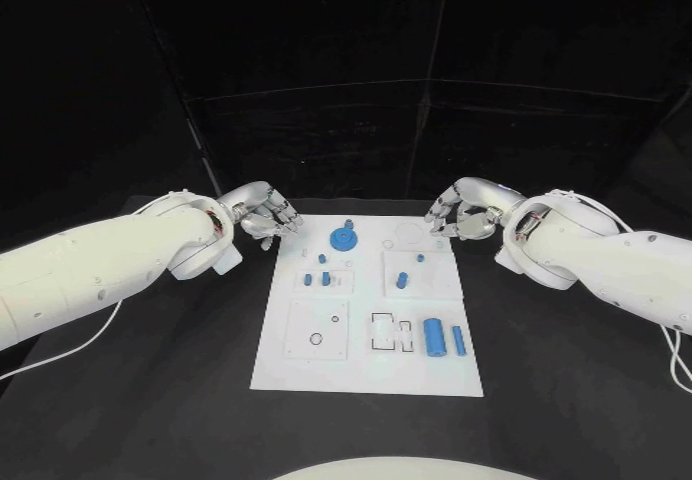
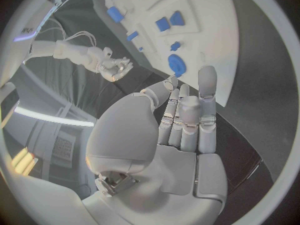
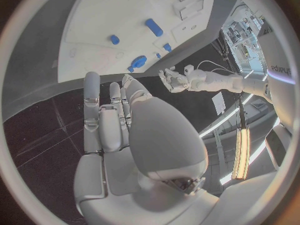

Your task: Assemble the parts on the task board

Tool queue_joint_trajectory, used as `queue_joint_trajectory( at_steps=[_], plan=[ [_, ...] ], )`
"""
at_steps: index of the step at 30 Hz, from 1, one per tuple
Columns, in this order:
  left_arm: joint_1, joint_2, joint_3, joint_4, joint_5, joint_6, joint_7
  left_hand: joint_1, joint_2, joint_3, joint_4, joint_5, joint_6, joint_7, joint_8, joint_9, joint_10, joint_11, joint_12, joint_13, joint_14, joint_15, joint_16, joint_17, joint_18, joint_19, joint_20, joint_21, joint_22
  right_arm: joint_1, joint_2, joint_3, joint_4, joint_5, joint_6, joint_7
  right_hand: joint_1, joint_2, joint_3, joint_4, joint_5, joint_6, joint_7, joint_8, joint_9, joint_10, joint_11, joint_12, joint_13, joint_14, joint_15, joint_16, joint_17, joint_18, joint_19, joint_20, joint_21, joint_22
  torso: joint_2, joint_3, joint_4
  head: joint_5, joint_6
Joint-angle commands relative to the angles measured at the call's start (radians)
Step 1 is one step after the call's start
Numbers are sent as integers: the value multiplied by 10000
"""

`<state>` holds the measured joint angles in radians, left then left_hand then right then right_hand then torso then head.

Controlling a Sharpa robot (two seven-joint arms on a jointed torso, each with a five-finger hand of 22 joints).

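though perhaps empty, left robot hand [image 2: 181,130] outstretched

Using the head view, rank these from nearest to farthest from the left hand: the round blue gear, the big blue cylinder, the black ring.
From the left hand, at the task board's far left corner:
1. Round blue gear, near the board's far edge, closest to the hand.
2. Black ring, in the near-left panel.
3. Big blue cylinder, near-right part of the board, farthest.
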<state>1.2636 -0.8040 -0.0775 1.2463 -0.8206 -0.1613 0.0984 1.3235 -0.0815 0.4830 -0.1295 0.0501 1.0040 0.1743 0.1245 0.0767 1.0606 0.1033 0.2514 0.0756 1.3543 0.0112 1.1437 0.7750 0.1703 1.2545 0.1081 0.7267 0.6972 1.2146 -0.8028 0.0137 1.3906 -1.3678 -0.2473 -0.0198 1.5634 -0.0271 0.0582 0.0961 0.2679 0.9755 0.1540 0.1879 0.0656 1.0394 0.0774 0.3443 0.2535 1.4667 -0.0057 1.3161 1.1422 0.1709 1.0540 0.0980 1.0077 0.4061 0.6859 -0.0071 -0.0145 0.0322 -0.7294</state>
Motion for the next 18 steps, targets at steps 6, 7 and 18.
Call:
queue_joint_trajectory(
  at_steps=[6,7,18],
  plan=[
    [15,-268,-23,529,6036,114,2434,-360,94,-150,238,-28,143,-13,97,-21,136,-21,222,49,-588,14,-708,-1070,108,-344,9,-356,-211,-405,84,-4,177,-2668,-96,-911,-147,-298,248,40,-85,-9,-13,-221,-7,-206,98,-449,-454,95,77,-160,-166,139,-107,52,-97,-45,2,-15,35,-429,57],
    [12,-309,-24,607,6216,174,2586,-426,101,-206,287,-26,103,-18,79,-33,104,-19,228,47,-638,22,-753,-1142,106,-374,20,-394,-233,-446,124,-4,164,-2739,-119,-958,-167,-319,274,44,-95,-14,6,-243,-6,-197,112,-477,-497,99,88,-158,-158,138,-103,59,-100,-48,-2,-10,35,-461,46],
    [-13,-600,-29,1086,7226,275,3188,-534,122,-431,383,-24,28,-8,61,-58,39,-15,310,59,-831,36,-917,-1450,115,-458,46,-540,-322,-664,548,-4,-39,-2882,116,-1110,-238,-467,530,0,-111,-115,182,-442,-4,-199,239,-685,-816,122,175,-163,-135,137,-64,130,-113,-68,9,10,58,-442,-17]
  ],
)
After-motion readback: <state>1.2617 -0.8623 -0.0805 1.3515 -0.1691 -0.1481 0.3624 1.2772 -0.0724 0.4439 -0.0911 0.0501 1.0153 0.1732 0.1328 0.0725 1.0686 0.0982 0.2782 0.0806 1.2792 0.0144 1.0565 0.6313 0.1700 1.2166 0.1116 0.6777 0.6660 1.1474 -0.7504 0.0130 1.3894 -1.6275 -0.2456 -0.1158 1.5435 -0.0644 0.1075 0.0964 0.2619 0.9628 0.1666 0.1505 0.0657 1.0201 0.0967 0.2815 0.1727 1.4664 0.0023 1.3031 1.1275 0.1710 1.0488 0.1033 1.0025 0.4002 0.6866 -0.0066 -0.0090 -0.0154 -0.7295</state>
